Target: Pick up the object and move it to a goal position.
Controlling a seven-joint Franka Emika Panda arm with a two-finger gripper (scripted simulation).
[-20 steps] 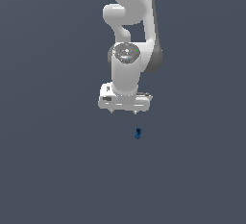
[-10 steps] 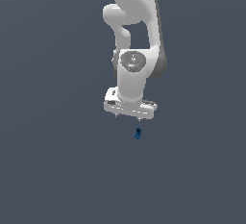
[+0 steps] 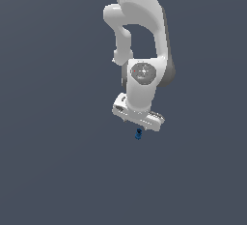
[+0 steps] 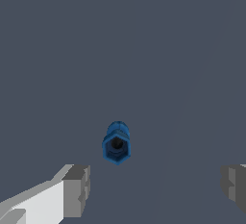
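Gripper [image 4: 154,189] spread wide, nothing pinched; both grey finger pads [image 4: 77,189] visible in wrist view with a broad gap between them, nothing touching either pad. Hand tilted in exterior view, white body [image 3: 138,113] slanting down toward the exterior view's right, fingers themselves too small there to make out.

Object [image 4: 116,143] seen in wrist view ahead of the gap, nearer the finger with the white mount than the other, clear of both. Dark blue, knobbly, with a hexagonal end and a dark hole in it facing the camera.

In exterior view the same piece [image 3: 139,133] just beneath the underside of the hand, upright, very small against it. Contact with the hand not discernible there.

Arm [image 3: 140,31] white, rising out of frame above. Surface [image 3: 53,171] plain slate grey; no edges or corners visible, so position on it cannot be given.
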